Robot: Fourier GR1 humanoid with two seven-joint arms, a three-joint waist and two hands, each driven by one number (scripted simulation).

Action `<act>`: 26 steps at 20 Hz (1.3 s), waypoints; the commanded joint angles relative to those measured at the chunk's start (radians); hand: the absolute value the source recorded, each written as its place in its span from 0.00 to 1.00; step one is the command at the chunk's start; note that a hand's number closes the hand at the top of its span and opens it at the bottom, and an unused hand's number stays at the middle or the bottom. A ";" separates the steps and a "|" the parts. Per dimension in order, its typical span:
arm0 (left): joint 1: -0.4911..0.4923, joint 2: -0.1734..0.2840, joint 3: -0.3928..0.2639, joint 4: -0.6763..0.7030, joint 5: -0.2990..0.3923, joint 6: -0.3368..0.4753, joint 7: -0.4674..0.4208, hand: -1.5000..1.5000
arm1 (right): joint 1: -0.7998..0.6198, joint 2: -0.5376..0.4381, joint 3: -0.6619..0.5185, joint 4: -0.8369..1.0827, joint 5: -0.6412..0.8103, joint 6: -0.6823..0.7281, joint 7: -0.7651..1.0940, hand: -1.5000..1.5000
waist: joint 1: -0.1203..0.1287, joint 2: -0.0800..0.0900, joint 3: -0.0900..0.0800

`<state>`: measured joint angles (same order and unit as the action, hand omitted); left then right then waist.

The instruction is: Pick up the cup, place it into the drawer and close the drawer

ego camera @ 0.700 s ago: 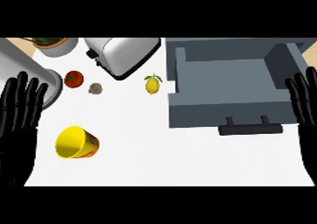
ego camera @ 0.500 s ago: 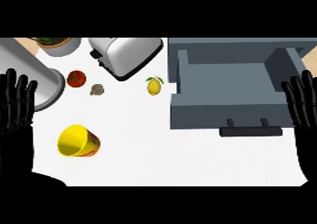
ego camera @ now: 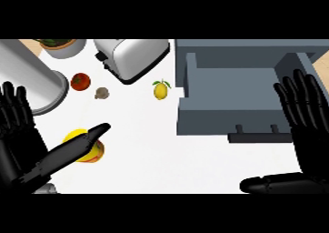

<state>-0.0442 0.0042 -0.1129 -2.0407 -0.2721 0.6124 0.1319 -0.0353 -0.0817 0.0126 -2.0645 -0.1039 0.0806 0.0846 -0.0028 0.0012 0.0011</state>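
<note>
The left hand (ego camera: 19, 136) is open, fingers straight, thumb lying across the yellow cup (ego camera: 87, 146) and holding nothing. The right hand (ego camera: 306, 116) is open beside the open grey drawer (ego camera: 234, 116). A lemon (ego camera: 160, 89) lies between cup and drawer.

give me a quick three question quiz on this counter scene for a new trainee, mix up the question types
1. True or false: the yellow cup already sits inside the drawer.
2. Multiple choice: what lies between the toaster and the drawer? A) the lemon B) the tomato C) a spoon
3. Fill in: the thumb of the left hand crosses in front of the ____.

Key: 1 false, the cup stands on the white counter and the drawer is open with nothing visible inside; 2 A; 3 cup. The right hand shows open at the right edge.
</note>
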 commanded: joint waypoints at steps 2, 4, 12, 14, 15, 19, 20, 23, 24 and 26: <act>-0.003 -0.004 -0.002 0.026 0.022 0.070 -0.026 0.00 | -0.010 0.023 0.012 0.008 0.017 -0.018 0.018 0.00 | 0.003 -0.002 -0.001; -0.052 -0.004 -0.099 0.089 -0.043 0.172 -0.010 0.00 | 0.024 0.011 0.002 -0.031 -0.006 0.004 0.027 0.00 | 0.000 -0.002 -0.001; -0.004 -0.004 -0.049 0.136 0.056 0.153 -0.101 0.00 | 0.011 0.026 0.000 -0.030 0.005 -0.002 0.017 0.00 | 0.001 -0.002 -0.001; -0.021 -0.004 -0.018 0.109 0.044 0.135 -0.053 0.00 | -0.002 0.065 0.052 0.065 0.066 -0.016 -0.062 0.00 | 0.004 -0.001 -0.001; 0.049 -0.004 -0.131 0.048 -0.018 0.202 -0.023 0.00 | 0.005 0.058 0.042 0.023 0.046 -0.016 -0.026 0.00 | 0.004 -0.002 -0.001; -0.067 -0.004 -0.061 0.193 0.027 0.225 -0.054 0.00 | 0.031 0.023 0.000 -0.028 0.024 0.008 0.001 0.00 | 0.000 -0.002 -0.001; -0.034 -0.004 -0.080 0.134 -0.022 0.227 -0.004 0.00 | -0.093 0.002 -0.034 0.029 -0.017 0.012 0.057 0.00 | 0.004 -0.002 -0.001; 0.005 -0.004 -0.037 0.183 0.075 0.210 -0.093 0.00 | -0.096 0.013 -0.037 0.029 -0.014 -0.009 0.065 0.00 | 0.004 -0.001 -0.001; 0.065 -0.004 -0.132 0.151 0.048 0.272 -0.096 0.00 | -0.058 0.066 0.054 0.024 0.086 -0.049 0.022 0.00 | 0.005 -0.002 -0.001; 0.139 -0.004 -0.150 0.137 0.101 0.274 -0.157 0.00 | -0.069 0.044 0.007 0.024 0.043 -0.028 0.016 0.00 | 0.006 -0.002 -0.001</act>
<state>-0.0073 0.0002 -0.2039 -1.8805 -0.2053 0.8518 0.0326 -0.0990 -0.0586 -0.0028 -2.0536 -0.0925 0.0690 0.1253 0.0005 -0.0005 -0.0002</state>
